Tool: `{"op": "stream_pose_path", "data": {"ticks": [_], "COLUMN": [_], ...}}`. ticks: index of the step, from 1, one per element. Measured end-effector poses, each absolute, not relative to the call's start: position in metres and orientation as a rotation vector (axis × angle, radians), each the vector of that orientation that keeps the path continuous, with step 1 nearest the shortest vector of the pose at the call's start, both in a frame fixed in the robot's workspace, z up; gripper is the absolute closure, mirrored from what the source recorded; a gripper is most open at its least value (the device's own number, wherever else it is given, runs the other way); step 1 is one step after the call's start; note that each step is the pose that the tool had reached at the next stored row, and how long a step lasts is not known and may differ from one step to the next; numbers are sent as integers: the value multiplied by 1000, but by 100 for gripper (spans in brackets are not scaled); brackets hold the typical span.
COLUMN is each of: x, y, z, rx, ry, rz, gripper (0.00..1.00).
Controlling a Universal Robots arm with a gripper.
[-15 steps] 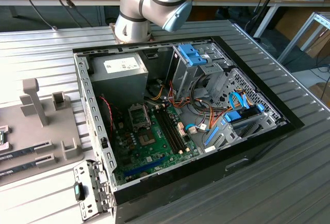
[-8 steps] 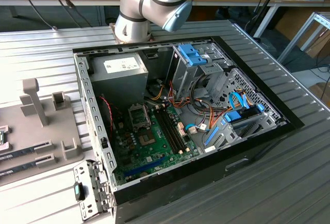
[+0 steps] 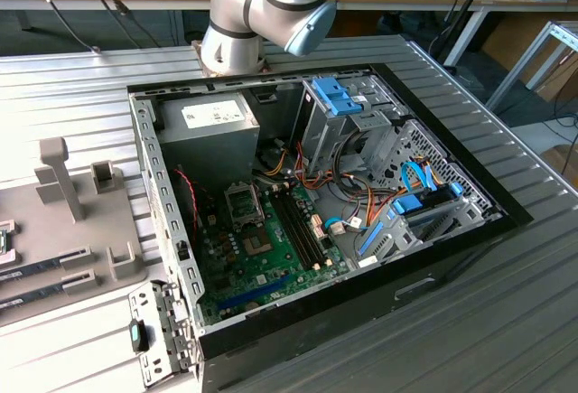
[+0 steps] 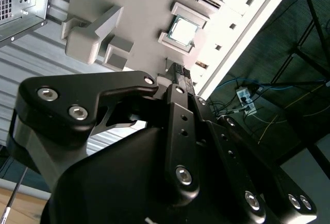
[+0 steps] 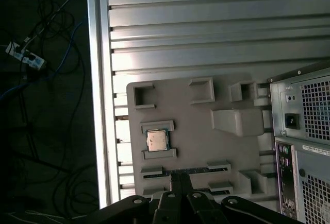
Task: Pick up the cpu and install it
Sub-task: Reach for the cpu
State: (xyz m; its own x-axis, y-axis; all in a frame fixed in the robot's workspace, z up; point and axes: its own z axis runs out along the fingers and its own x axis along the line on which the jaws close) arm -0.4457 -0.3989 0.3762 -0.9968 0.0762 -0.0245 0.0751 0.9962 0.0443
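Note:
The cpu (image 5: 157, 140) (image 4: 184, 30) is a small square chip with a shiny silver top. It lies flat in a raised holder on the grey fixture tray (image 5: 206, 147) (image 4: 134, 7) (image 3: 36, 221). In both wrist views my gripper (image 5: 179, 177) (image 4: 180, 72) hangs above the tray, a short way off the cpu and not touching it. Its black fingers are shut together with nothing between them. The open computer case (image 3: 316, 194) holds the green motherboard (image 3: 271, 257), whose metal socket frame (image 3: 244, 201) stands hinged open.
A grey power-supply box (image 3: 208, 126) and blue drive brackets (image 3: 339, 99) sit inside the case. The case's rear panel (image 5: 304, 131) stands right beside the tray. The ribbed metal table's edge (image 5: 98, 80) drops off near the tray, with cables on the floor beyond. Upright posts (image 3: 56, 172) rise from the tray.

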Motion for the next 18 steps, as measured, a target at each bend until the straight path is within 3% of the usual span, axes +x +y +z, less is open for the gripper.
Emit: {"op": "stream_pose_path", "data": {"ticks": [18], "x": [-446], "y": [-399], "z": [365], "rx": [118], "ry": [3113], "rz": [68], "gripper": [89]}}
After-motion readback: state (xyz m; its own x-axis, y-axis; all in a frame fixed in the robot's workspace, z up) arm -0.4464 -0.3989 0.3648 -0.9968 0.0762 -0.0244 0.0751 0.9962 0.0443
